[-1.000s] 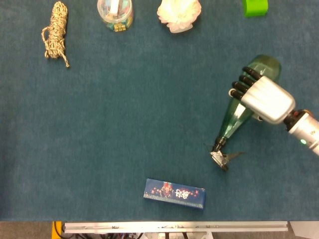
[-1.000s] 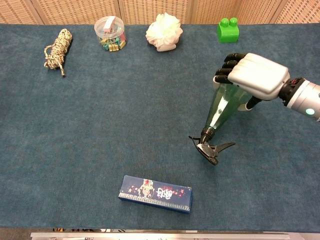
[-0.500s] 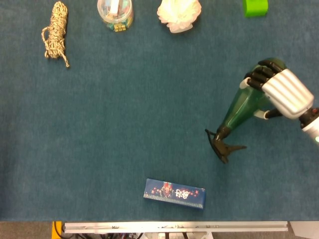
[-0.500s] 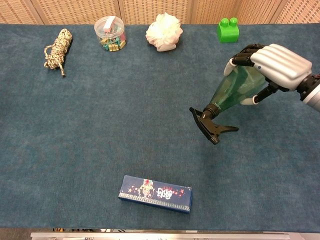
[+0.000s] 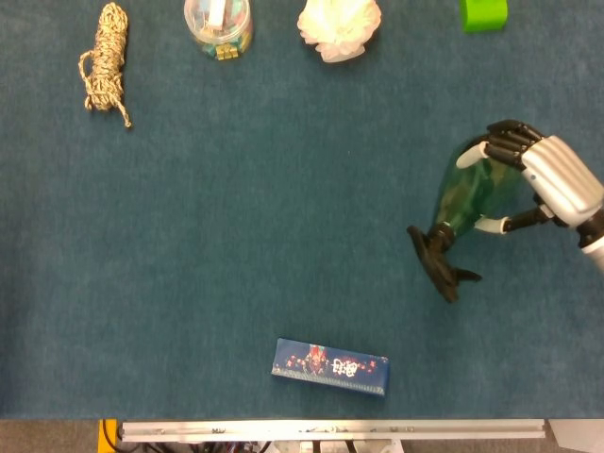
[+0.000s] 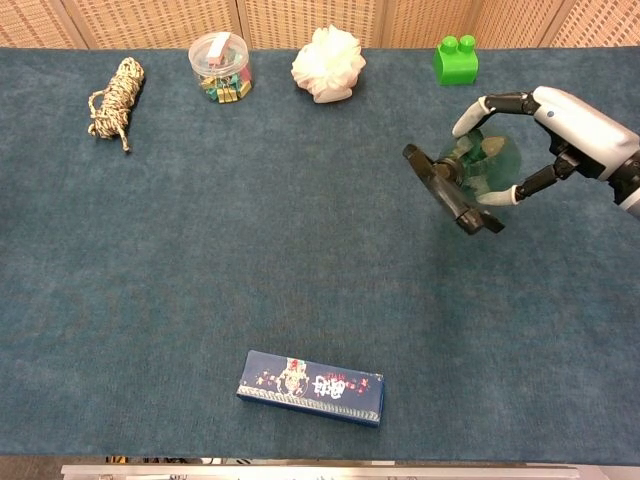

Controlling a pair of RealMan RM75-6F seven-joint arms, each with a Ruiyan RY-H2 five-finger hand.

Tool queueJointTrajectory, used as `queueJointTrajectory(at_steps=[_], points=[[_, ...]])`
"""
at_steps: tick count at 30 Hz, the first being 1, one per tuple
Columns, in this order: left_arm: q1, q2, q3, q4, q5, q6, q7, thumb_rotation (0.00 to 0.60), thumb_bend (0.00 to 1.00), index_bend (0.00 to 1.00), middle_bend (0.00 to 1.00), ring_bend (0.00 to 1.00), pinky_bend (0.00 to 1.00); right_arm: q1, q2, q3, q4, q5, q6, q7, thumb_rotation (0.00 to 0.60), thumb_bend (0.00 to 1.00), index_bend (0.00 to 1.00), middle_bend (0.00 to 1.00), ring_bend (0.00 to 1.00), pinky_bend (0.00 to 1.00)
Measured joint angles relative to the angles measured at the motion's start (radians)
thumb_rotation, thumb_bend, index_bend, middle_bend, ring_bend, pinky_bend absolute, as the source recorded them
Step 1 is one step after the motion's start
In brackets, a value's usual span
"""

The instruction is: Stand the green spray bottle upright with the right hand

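Observation:
My right hand (image 5: 547, 179) (image 6: 560, 125) grips the body of the green spray bottle (image 5: 475, 193) (image 6: 483, 165) at the table's right side. The bottle is lifted and tilted, its black trigger head (image 5: 440, 264) (image 6: 450, 190) pointing toward the camera and to the left. Fingers wrap over the bottle's top and the thumb presses its near side. The bottle's base is hidden behind the hand. My left hand is not visible in either view.
A blue printed box (image 5: 330, 366) (image 6: 311, 387) lies near the front edge. Along the back stand a rope coil (image 5: 106, 64), a clear jar of clips (image 5: 218, 26), a white puff (image 5: 340, 26) and a green block (image 5: 483, 13).
The right hand has raised the bottle off the cloth and rotated it, swinging the trigger head up and to the right; the bottle now stands much steeper than a second ago.

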Motion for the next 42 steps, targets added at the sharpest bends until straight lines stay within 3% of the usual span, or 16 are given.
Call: queueJointTrajectory(at_steps=[10,18,34,42], points=[[-0.001,0.0,0.001,-0.002,-0.001,-0.004,0.005,0.6,0.0,0.13,0.18,0.06,0.19,-0.031,-0.042,-0.007,0.05,-0.009,0.076,0.333,0.6,0.0,0.41,0.52,0.37,0.19],[-0.003,0.0,0.001,-0.001,-0.003,-0.007,0.008,0.6,0.0,0.13,0.18,0.06,0.19,-0.055,-0.114,-0.003,0.168,0.016,0.093,0.559,0.6,0.0,0.42,0.52,0.37,0.19],[-0.004,-0.001,0.003,-0.001,0.001,-0.008,0.011,0.6,0.0,0.13,0.18,0.06,0.19,-0.081,-0.215,0.017,0.325,0.063,0.065,0.783,0.6,0.0,0.42,0.51,0.37,0.19],[-0.004,-0.002,0.003,-0.001,0.0,-0.008,0.011,0.6,0.0,0.13,0.18,0.06,0.19,-0.082,-0.218,0.017,0.325,0.088,-0.009,0.818,0.6,0.0,0.42,0.5,0.37,0.19]])
